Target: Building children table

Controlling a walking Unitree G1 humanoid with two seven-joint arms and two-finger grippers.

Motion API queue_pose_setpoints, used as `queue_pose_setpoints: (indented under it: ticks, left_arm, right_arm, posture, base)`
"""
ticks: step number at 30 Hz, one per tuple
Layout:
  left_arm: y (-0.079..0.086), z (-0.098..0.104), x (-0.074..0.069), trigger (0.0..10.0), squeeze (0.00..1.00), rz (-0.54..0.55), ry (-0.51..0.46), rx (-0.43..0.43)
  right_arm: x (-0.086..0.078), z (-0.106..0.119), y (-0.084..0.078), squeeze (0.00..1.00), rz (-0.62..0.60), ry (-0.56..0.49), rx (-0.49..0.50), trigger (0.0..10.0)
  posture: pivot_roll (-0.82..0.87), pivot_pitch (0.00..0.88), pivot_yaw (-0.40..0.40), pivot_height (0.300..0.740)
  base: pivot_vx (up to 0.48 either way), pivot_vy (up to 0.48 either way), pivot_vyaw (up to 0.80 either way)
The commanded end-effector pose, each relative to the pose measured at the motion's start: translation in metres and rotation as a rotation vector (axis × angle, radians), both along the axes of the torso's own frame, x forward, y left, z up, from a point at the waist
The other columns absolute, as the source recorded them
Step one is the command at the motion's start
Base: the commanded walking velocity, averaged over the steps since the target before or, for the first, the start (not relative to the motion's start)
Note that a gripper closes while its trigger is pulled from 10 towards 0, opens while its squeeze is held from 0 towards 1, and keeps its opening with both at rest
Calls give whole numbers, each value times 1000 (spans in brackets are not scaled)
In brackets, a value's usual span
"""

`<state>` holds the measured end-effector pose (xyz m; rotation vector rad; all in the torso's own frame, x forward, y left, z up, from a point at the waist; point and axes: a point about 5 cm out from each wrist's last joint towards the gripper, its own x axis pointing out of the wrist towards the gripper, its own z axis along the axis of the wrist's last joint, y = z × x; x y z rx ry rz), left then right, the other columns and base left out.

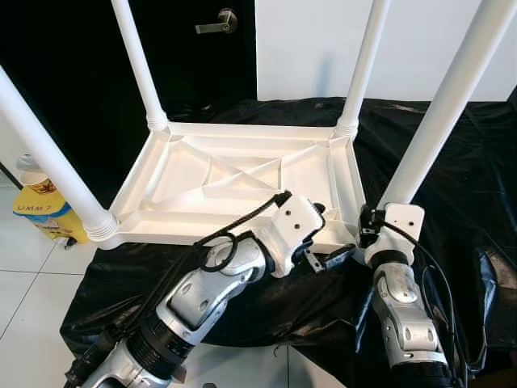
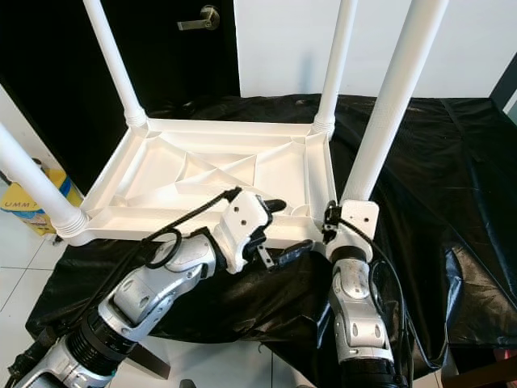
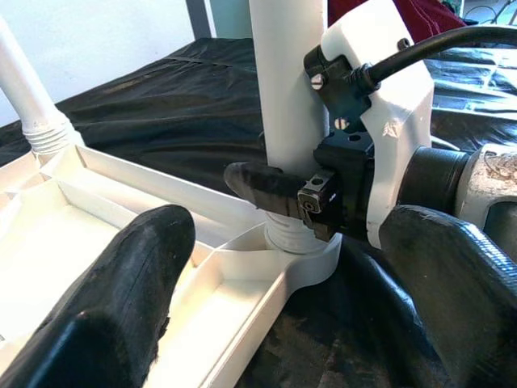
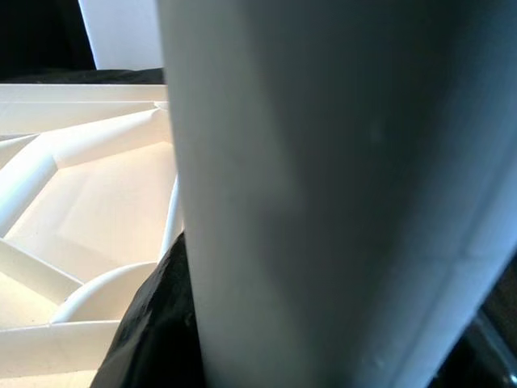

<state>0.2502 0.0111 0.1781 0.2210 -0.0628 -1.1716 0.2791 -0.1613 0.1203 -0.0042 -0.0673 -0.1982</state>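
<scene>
Left eye view, white upturned table (image 1: 242,174), 4 legs up

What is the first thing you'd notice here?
A white children's table lies upside down on a black sheet, its four legs pointing up. The right pincer clasps the near right leg by its base, and the left pincer reaches over the tabletop's near edge beside it.

The upturned table top (image 1: 242,182) and its legs (image 1: 452,101) look like smooth white plastic with a faint sheen. Beneath them lies a black sheet (image 1: 452,186), crinkled and glossy like thin plastic film. The arms (image 1: 202,295) are brushed silver metal, the floor tiles (image 1: 24,275) shiny white.
</scene>
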Motion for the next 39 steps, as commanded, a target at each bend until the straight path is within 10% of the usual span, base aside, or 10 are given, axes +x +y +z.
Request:
queue_pose_setpoints:
  ticks: [1,2,3,4,21,22,25,26,39]
  left_arm:
    - [0,-2,-3,10000,0,-36,7,20]
    - [0,-2,-3,10000,0,-37,6,21]
    - [0,-2,-3,10000,0,-37,6,21]
    - [0,-2,-3,10000,0,-38,6,21]
    - [-1,-2,-3,10000,0,-56,1,26]
    - [-1,-1,-3,10000,0,-58,0,27]
    - [-1,-1,-2,10000,0,-58,-1,28]
    - [-1,-1,-2,10000,0,-61,-2,29]
    - [-2,1,0,10000,0,-66,-7,32]
  right_arm:
    - [-3,-13,6,0,25,73,4,10000]
    - [-3,-13,6,773,29,70,-1,10000]
    - [-3,-13,6,773,29,70,-1,10000]
    - [-2,-12,5,1000,37,64,-5,10000]
    - [-7,-4,-23,1000,260,-8,-62,10000]
    - [-6,-3,-26,329,308,-14,-73,10000]
    - [-6,-2,-27,329,336,-17,-79,10000]
    - [-4,-1,-29,0,390,-18,-97,10000]
    - [12,-1,-38,0,613,38,-185,10000]
  posture:
    - [-12,19,0,740]
    - [-13,16,0,740]
    - [-13,16,0,740]
    - [-14,14,-1,740]
    - [-31,1,17,740]
    - [-33,2,21,740]
    - [-33,2,21,740]
    - [-35,2,26,740]
    - [-26,9,21,740]
  base:
    - [0,0,0]
    - [0,0,0]
    - [0,0,0]
    - [0,0,0]
    - [0,0,0]
    - [0,0,0]
    - [0,0,0]
    - [0,0,0]
    - [0,0,0]
